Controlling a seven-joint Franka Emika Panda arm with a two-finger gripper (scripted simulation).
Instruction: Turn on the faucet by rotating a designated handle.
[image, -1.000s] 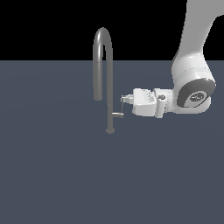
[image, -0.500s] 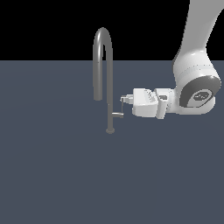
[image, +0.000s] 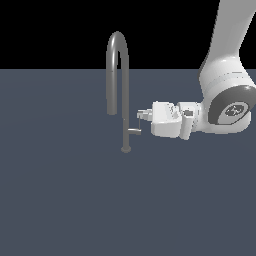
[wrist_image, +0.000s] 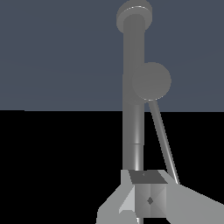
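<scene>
Change: almost none; white robot gripper (image: 141, 116) stays level at the small grey L-shaped metal handle (image: 134, 131), having crept slightly towards it.
Faucet: tall slim grey metallic gooseneck faucet (image: 118, 75) upright mid-scene, handle jutting towards the exterior view's right.
Gripper state: fingertips at the handle's rod; opening and any hold cannot be told.
Handling: judged rigid, smooth, probably slippery; best pushed at the rod's far tip.
</scene>
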